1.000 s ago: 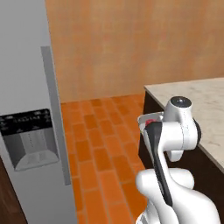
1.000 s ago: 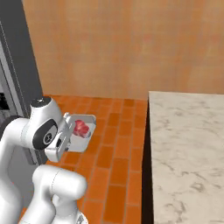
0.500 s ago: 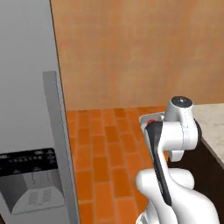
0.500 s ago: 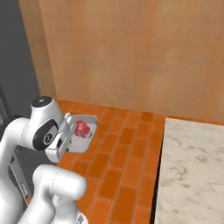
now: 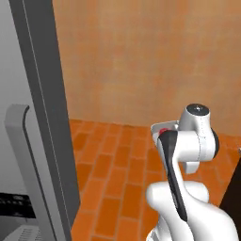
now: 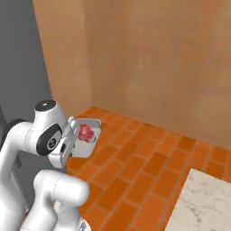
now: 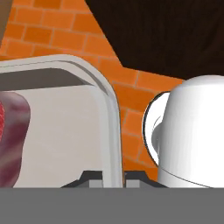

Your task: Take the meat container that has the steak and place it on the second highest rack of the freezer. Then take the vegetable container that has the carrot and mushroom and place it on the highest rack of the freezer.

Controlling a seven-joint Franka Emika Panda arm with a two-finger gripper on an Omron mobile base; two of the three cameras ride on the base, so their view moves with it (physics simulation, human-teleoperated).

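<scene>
Hiding behind arm, meat container (image 5: 163, 128), steak (image 6: 85, 133) cropped

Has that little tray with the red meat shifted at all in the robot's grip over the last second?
No. The meat container sits just as before beside the arm's white head; only the camera swung, sliding the freezer and floor across the picture.

The steak (image 6: 86, 133) lies in the meat container (image 6: 92, 142).

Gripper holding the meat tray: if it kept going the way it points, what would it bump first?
Probably the brick floor. The gripper is clamped on the meat container, and the hand view looks past its rim at orange bricks, then something dark. Depth is unclear.
</scene>
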